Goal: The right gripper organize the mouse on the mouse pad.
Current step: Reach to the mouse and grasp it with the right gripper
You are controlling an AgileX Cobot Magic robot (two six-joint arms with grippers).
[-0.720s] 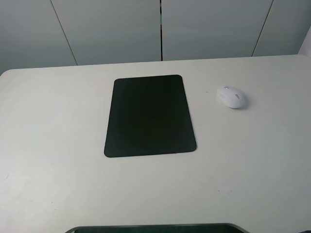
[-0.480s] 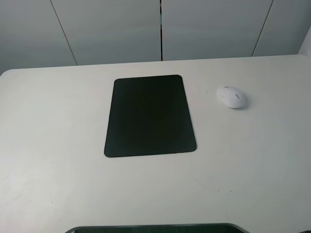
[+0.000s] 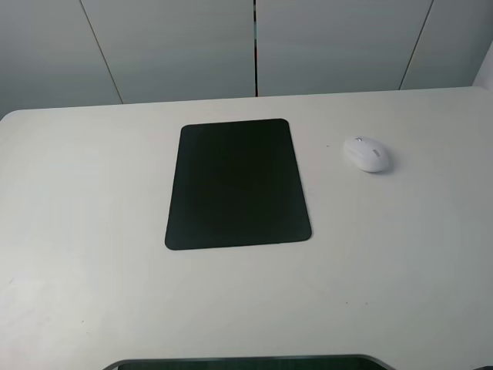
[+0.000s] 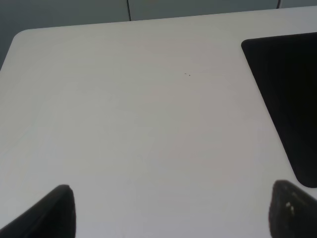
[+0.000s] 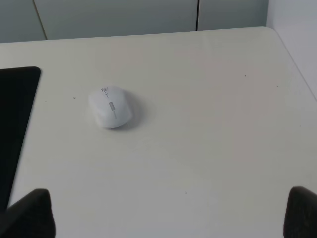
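Note:
The white mouse (image 3: 367, 153) lies on the white table, to the right of the black mouse pad (image 3: 237, 183) and apart from it. It also shows in the right wrist view (image 5: 110, 106), ahead of my right gripper (image 5: 168, 218), with the pad's edge (image 5: 15, 114) beside it. My right gripper's black fingertips (image 5: 29, 215) stand wide apart, open and empty, well short of the mouse. My left gripper (image 4: 173, 213) is open and empty over bare table, with the pad's corner (image 4: 290, 99) to one side. Neither gripper shows in the exterior high view.
The white table (image 3: 92, 231) ends at a far edge against grey wall panels (image 3: 177, 46). A dark rim (image 3: 246, 362) shows at the near bottom of the exterior high view. The table's right corner (image 5: 277, 37) shows beyond the mouse.

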